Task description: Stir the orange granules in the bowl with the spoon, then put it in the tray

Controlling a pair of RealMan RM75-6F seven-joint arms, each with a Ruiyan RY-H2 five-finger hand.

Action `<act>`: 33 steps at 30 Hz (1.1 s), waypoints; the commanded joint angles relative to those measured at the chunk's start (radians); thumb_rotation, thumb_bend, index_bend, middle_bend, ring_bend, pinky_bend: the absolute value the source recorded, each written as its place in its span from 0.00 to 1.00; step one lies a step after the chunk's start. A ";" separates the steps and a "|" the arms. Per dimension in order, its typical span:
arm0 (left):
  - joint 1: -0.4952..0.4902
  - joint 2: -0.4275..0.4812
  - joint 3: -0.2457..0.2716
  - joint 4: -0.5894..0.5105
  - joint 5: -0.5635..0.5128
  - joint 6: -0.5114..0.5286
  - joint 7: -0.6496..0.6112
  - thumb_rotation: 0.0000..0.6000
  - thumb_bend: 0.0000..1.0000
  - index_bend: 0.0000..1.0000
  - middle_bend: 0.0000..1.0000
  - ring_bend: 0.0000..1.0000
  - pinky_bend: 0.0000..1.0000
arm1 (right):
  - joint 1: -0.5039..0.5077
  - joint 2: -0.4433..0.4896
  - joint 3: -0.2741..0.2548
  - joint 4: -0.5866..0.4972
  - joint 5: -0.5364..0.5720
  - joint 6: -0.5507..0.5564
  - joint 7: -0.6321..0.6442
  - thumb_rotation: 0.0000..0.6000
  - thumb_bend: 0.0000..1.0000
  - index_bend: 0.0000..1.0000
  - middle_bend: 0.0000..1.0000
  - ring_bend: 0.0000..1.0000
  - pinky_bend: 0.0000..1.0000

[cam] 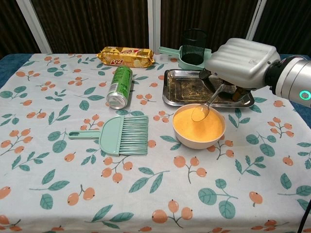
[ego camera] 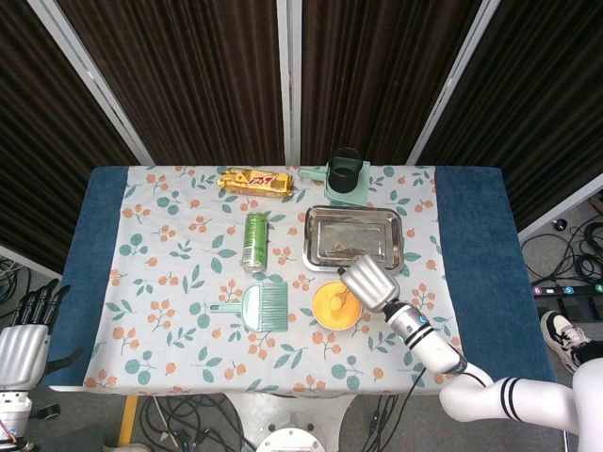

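A white bowl (cam: 198,128) (ego camera: 334,306) of orange granules sits on the flowered cloth just in front of the metal tray (cam: 182,90) (ego camera: 352,239). My right hand (cam: 241,62) (ego camera: 369,282) holds a clear spoon (cam: 203,109), handle up, with its scoop lifted just above the granules at the bowl's far side. The hand hovers over the tray's near right part and hides it. My left hand (ego camera: 21,344) hangs off the table's left front corner, holding nothing, fingers spread.
A green can (cam: 119,87) lies on its side left of the tray. A mint brush and dustpan (cam: 120,135) lies left of the bowl. A snack packet (cam: 126,56) and a dark cup in a mint holder (cam: 194,47) stand at the back.
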 commanded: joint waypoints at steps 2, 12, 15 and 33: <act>0.001 -0.002 0.002 0.004 0.000 0.000 -0.004 1.00 0.01 0.10 0.07 0.07 0.10 | 0.041 -0.017 -0.041 0.052 -0.127 0.011 -0.179 1.00 0.51 0.78 1.00 1.00 1.00; 0.007 -0.011 0.007 0.030 -0.003 0.000 -0.052 1.00 0.01 0.10 0.07 0.07 0.10 | 0.068 -0.052 -0.048 0.077 -0.166 -0.011 -0.561 1.00 0.51 0.78 1.00 1.00 1.00; 0.009 -0.014 0.007 0.038 -0.007 0.000 -0.062 1.00 0.01 0.10 0.07 0.07 0.10 | 0.063 -0.049 -0.041 0.057 -0.154 -0.003 -0.611 1.00 0.51 0.77 1.00 1.00 1.00; 0.018 -0.019 0.009 0.050 -0.004 0.012 -0.074 1.00 0.01 0.10 0.07 0.07 0.10 | 0.075 -0.066 -0.036 -0.024 -0.139 -0.040 -0.747 1.00 0.51 0.77 1.00 1.00 1.00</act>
